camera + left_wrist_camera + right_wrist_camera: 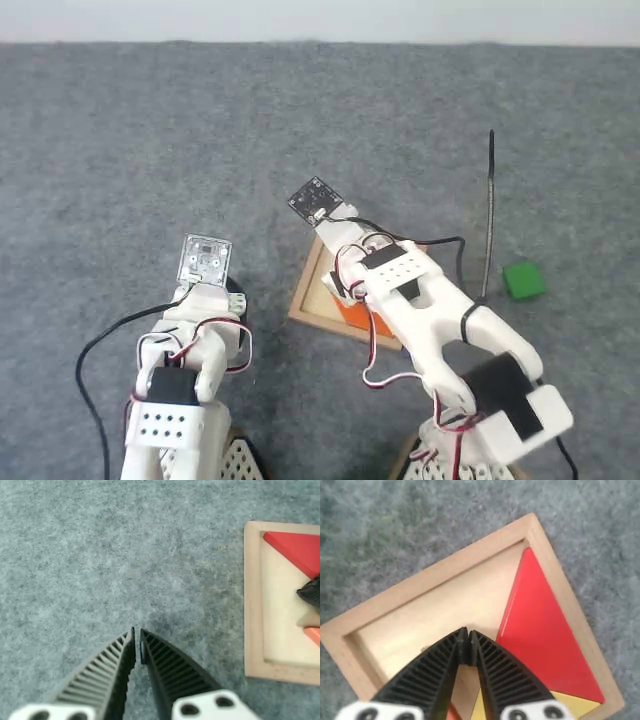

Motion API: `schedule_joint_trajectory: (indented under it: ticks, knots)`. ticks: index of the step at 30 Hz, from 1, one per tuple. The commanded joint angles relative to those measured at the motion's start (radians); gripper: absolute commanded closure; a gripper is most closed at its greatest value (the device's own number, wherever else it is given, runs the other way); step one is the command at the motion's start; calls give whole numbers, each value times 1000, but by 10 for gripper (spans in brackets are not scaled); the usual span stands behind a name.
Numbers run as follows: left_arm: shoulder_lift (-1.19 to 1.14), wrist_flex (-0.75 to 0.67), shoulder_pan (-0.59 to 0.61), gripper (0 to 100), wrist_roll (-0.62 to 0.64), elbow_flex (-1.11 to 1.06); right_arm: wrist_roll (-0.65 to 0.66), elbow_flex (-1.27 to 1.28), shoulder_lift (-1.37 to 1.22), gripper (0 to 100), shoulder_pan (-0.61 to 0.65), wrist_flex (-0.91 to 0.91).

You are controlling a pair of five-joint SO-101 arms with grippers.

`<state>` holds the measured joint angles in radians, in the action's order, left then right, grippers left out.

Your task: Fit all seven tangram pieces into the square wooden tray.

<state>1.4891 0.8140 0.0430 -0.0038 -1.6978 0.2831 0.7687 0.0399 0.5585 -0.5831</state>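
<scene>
On the bench: you have a grey felt-like cover (pixel 150 150) with two white arms side by side, and the square wooden tray (pixel 305 285) lying between them, closer to the right arm.
Left arm (pixel 190 340): it sits beside the tray, over bare grey cover.
Left jaws: closed with their tips nearly touching, holding nothing. In your left wrist view, the tray's rim (pixel 252 600) lies off to one side of them.
Right arm (pixel 430 310): it reaches over the tray and hides much of it from above.
Right jaws: closed and empty, pointing down at the tray's bare wooden floor, just beside the red triangle (pixel 540 635).
Tray contents: the large red triangle lies flat in one corner against the rim (pixel 435 570). A yellow piece (pixel 575 702) touches its near edge. An orange piece (pixel 355 312) shows under the right arm.
Green block (pixel 523 280): it rests on the bench, well apart from the tray, on the right arm's outer side.
Right arm's cable (pixel 490 210): it is near the green block.
</scene>
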Motion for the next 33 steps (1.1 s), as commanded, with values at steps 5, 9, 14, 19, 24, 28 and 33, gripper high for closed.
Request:
schedule_joint_trajectory:
  ticks: [5,9,14,19,24,28,33]
  knots:
    - [12,2,5,986,5,8,14,-11,361,992,-16,-170]
    - [12,2,5,986,5,8,15,-8,552,992,-139,-421]
    - [12,2,5,986,5,8,57,-8,668,992,-521,-533]
    - [12,2,5,986,5,8,206,-8,616,992,-766,-562]
    - [12,2,5,986,5,8,262,-14,499,992,-834,-605]
    - [12,2,5,986,5,8,267,-20,466,973,-878,-599]
    - [12,2,5,986,5,8,273,-55,464,833,-891,-657]
